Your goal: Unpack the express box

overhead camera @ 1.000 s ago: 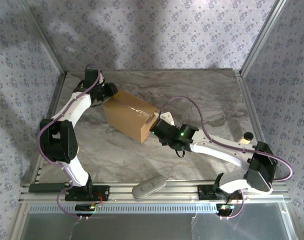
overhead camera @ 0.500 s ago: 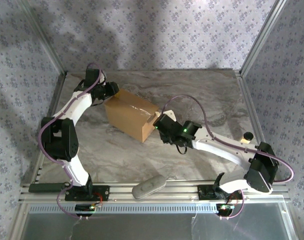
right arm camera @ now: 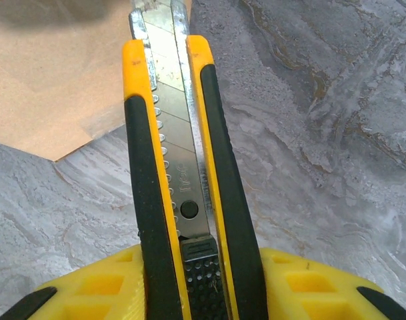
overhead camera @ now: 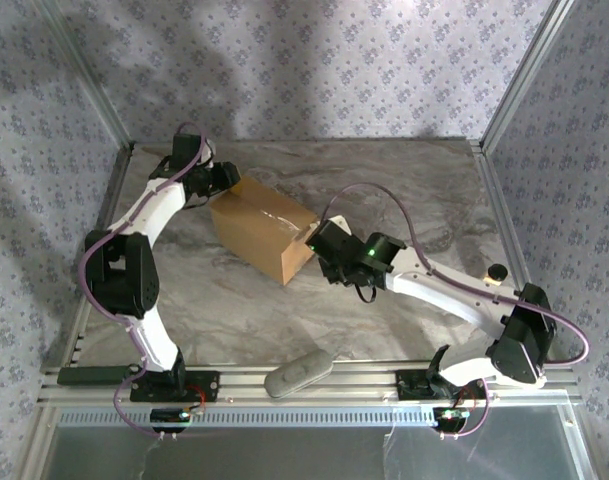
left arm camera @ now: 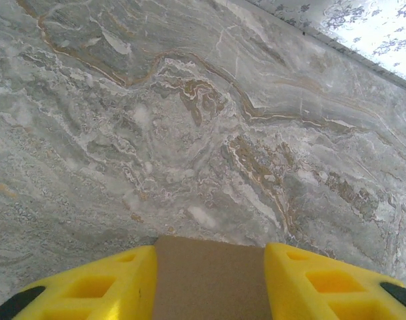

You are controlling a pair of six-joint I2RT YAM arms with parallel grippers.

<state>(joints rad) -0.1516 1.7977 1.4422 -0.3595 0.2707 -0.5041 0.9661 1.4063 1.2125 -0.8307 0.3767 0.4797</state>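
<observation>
While the left gripper (left arm camera: 209,280) clamped the box (overhead camera: 259,230) at its far-left corner, the right gripper (right arm camera: 196,283) clenched a knife (right arm camera: 183,200); its blade (right arm camera: 159,27) probably needed a shallow, steady run along the tape (right arm camera: 99,120).

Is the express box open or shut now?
Shut. In the top view, the express box shows its top flaps lying flat, none raised.

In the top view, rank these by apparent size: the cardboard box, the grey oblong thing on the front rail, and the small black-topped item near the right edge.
1. express box, largest
2. grey oblong object, clearly smaller
3. black-topped item, smallest by far
</observation>
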